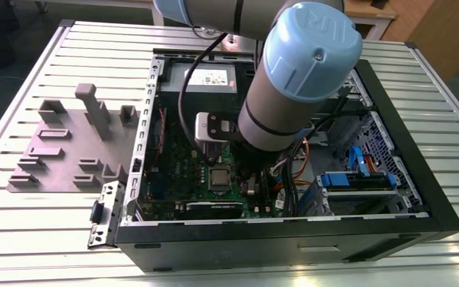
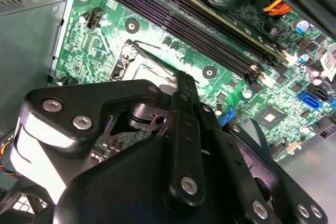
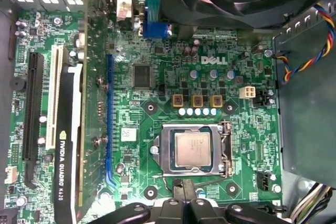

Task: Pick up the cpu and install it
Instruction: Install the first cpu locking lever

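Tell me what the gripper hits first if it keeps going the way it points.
Probably the edge of the socket frame around the cpu, or the motherboard just beside it: in the first wrist view the gripper points there. Depth is unclear.

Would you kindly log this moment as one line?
cpu: in socket | gripper: shut, empty, near socket
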{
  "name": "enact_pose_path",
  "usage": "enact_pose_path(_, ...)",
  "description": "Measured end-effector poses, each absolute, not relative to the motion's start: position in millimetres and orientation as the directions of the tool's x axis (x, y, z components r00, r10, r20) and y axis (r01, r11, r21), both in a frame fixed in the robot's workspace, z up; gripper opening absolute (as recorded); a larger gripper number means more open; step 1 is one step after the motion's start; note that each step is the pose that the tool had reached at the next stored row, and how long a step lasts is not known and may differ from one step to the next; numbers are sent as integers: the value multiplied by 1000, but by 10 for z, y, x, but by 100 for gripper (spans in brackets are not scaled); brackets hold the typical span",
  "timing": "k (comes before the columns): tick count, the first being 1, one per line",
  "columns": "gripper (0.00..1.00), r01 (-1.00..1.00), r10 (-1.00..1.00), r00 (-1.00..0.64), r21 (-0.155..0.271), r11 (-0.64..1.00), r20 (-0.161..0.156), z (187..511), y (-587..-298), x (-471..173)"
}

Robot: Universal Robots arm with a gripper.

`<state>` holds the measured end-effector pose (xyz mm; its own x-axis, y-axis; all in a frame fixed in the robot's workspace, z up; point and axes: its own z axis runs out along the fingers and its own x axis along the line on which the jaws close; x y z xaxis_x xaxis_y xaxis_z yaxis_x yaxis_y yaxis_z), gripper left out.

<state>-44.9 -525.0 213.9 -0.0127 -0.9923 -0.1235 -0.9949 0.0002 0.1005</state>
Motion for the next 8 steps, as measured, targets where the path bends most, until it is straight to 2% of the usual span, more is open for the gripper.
enact_pose_path(8, 11, -995, -992, -13, 101, 0, -124, 2123, -5253, -452)
